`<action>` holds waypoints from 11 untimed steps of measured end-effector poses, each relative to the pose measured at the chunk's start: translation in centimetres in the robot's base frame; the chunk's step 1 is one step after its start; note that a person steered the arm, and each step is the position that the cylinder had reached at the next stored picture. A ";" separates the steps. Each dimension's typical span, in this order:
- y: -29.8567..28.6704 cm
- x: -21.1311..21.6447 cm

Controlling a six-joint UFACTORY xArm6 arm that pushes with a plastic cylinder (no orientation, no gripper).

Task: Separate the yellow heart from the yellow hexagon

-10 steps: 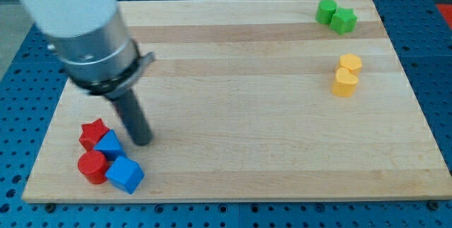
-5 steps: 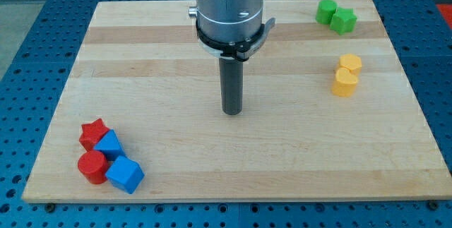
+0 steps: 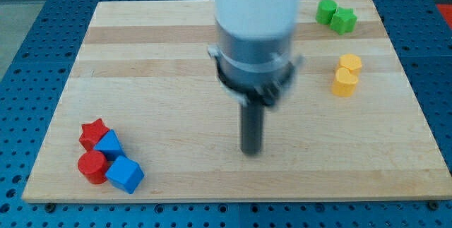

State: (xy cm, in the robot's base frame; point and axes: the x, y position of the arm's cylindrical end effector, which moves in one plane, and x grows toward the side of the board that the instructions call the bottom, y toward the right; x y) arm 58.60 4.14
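Observation:
The yellow hexagon (image 3: 350,62) and the yellow heart (image 3: 345,82) sit touching each other at the view's right, the hexagon above the heart. My tip (image 3: 251,151) rests on the wooden board (image 3: 176,51) near the bottom centre, well to the left of and below both yellow blocks. The arm is motion-blurred.
A green round block (image 3: 325,10) and a green star (image 3: 344,20) touch at the top right. At the bottom left a red star (image 3: 92,132), a blue block (image 3: 109,145), a red cylinder (image 3: 92,166) and a blue cube (image 3: 125,174) form a cluster.
My tip swept from the bottom left cluster up to the board's middle, then moved down and slightly right. No block has moved.

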 end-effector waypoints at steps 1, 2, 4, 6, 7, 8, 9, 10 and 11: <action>11.0 2.5; 17.0 2.5; 17.0 -7.5; 17.0 -13.4; 17.0 -13.6; 17.0 -15.8; 16.7 -15.8; 14.3 -15.8; 11.7 -15.8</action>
